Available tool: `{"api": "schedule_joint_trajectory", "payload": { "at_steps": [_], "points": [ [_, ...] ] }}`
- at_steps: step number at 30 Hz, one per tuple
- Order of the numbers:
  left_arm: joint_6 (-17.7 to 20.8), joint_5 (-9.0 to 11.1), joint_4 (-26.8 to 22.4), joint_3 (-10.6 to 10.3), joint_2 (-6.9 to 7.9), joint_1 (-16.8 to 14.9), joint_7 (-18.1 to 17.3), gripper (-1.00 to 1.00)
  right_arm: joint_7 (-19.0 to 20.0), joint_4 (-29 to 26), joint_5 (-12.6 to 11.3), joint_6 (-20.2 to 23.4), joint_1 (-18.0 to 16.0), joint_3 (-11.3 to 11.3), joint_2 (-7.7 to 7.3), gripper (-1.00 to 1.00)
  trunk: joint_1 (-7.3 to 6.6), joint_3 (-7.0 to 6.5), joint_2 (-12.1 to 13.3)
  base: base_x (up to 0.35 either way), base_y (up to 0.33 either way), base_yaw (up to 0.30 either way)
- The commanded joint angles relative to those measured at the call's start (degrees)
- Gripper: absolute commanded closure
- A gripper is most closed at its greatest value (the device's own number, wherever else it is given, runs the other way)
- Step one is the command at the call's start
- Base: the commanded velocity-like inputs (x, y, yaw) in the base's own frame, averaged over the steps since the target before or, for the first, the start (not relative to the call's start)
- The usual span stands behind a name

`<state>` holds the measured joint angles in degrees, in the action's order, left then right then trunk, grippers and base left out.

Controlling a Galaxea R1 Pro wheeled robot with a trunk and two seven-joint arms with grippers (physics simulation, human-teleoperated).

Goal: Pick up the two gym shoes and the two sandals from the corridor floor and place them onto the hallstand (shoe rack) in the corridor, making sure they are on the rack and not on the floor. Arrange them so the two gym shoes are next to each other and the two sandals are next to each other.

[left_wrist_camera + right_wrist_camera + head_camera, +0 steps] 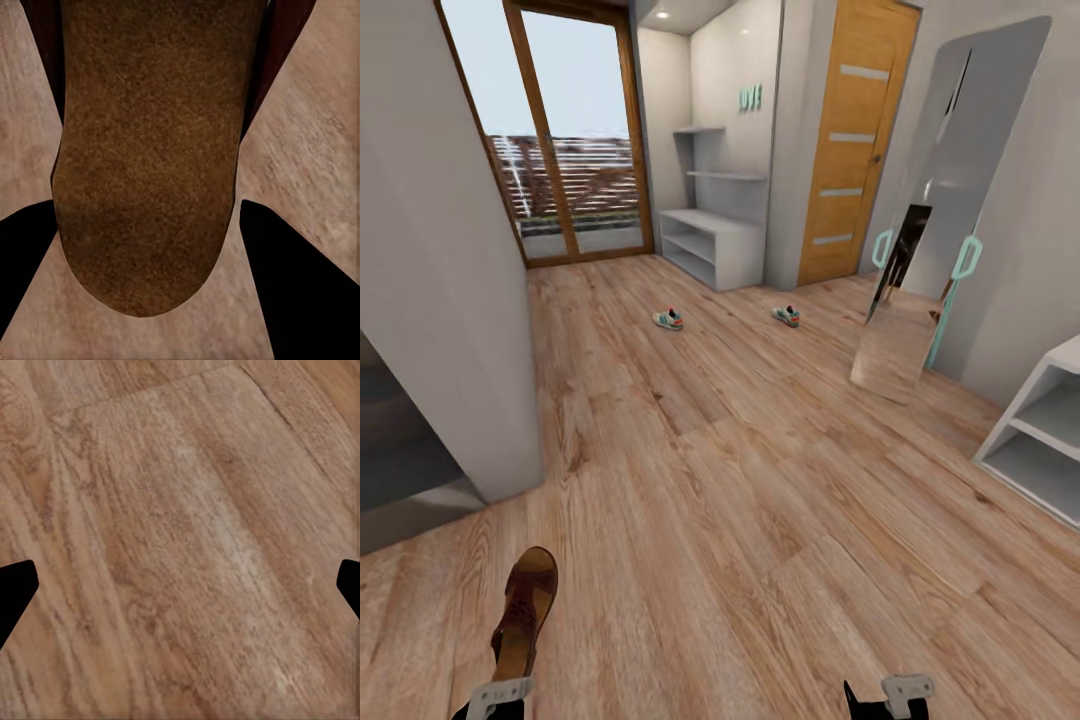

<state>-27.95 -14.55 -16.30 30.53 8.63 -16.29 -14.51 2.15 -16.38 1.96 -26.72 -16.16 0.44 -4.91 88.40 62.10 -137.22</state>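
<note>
Sandal [525,612] in our left gripper [495,698], long axis running away from us, fingers closed on it, our right gripper [888,695] spread wide over bare floor [760,500], two gym shoes [668,319] [787,316] lying apart near the hallstand [712,245].

One brown leather sandal [525,610] with a tan insole and straps shows at the near left of the head view, pointing away along the corridor floor [760,480], its heel end at the left gripper [495,700]; in the left wrist view its brown sole [150,165] lies between the two dark fingers [300,285] with the wood planks behind it. Two gym shoes, white with green stripes and red-orange patches, sit well apart on the light brown planks farther off: one [668,319] to the left, the other [787,316] to the right. Beyond them, against the far wall, stands the low light-grey hallstand [712,245], with open shelf tiers and grey wall shelves above.
</note>
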Motion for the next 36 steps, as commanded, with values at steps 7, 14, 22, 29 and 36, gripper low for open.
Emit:
{"api": "schedule_joint_trajectory", "payload": {
  "at_steps": [7, 14, 22, 29, 36],
  "points": [
    [-0.3, -0.5, 0.0, 0.5, -0.02, 0.0, -0.4, 1.00, 0.0, 0.0, 0.2, -0.2, -0.1, -0.1, -0.14, -1.00, -1.55, -1.22, 2.8, 0.000, 0.000, 0.000],
    [-0.3, -0.6, 0.0, 0.6, 0.03, 0.3, -0.4, 1.00, 0.0, 0.0, 0.2, -0.2, -0.1, -0.1, -0.19, -1.00, -3.09, -2.44, 5.6, 0.000, 0.000, 0.010],
    [-0.3, -0.5, -0.1, 0.5, -0.02, 0.4, -0.4, 1.00, 0.0, 0.0, 0.2, -0.2, 0.0, -0.1, -0.12, -1.00, -3.53, -2.34, 6.4, 0.001, 0.000, 0.129],
    [-0.3, -0.5, -0.1, 0.5, -0.05, 0.4, -0.4, 1.00, 0.0, 0.0, 0.2, -0.2, 0.0, -0.2, -0.25, -1.00, -3.53, -2.11, 6.4, 0.216, -0.101, 0.081],
    [-0.3, -0.4, -0.1, 0.5, -0.10, 0.4, -0.4, 1.00, 0.2, 0.1, 0.3, -0.2, -0.1, -0.2, -0.44, -1.00, -3.53, -2.09, 6.4, 0.307, -0.153, 0.005]
  ]
}}
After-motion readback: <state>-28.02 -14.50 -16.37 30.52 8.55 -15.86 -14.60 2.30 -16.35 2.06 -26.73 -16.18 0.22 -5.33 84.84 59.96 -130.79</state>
